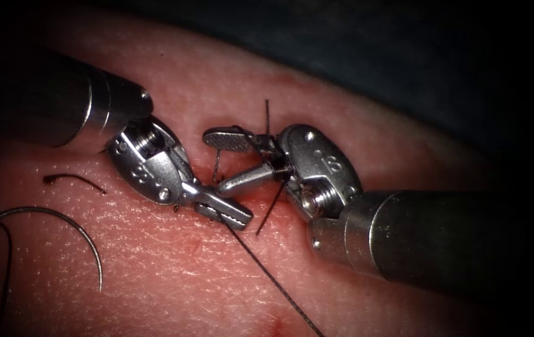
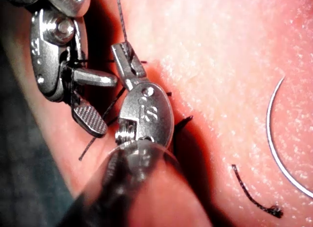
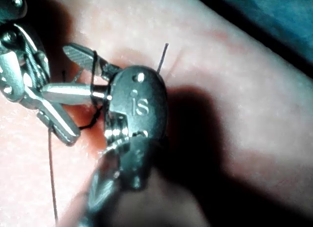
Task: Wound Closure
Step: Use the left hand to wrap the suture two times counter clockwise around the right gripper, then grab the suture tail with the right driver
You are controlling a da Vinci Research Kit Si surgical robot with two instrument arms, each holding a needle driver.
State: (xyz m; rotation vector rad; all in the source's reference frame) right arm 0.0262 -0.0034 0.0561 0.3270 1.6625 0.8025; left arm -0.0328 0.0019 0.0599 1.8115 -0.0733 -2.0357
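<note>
While the tissue is lying under both tools, you are working right over the cut at its middle. Your left hand is sitting with its jaws together, clamped on the thread, whose long strand is running away from it toward the lower right. Your right hand is standing with its jaws apart, holding nothing, though thread is lying wrapped around them close to the hinge. The two hands are nearly touching, the right just above the left. The needle is lying free on the tissue, well to the left of the cut, not in the tissue, its curve arching upward; your left arm is the nearer. You are seeing one needle, two tools and one cut end of thread above the needle.
</note>
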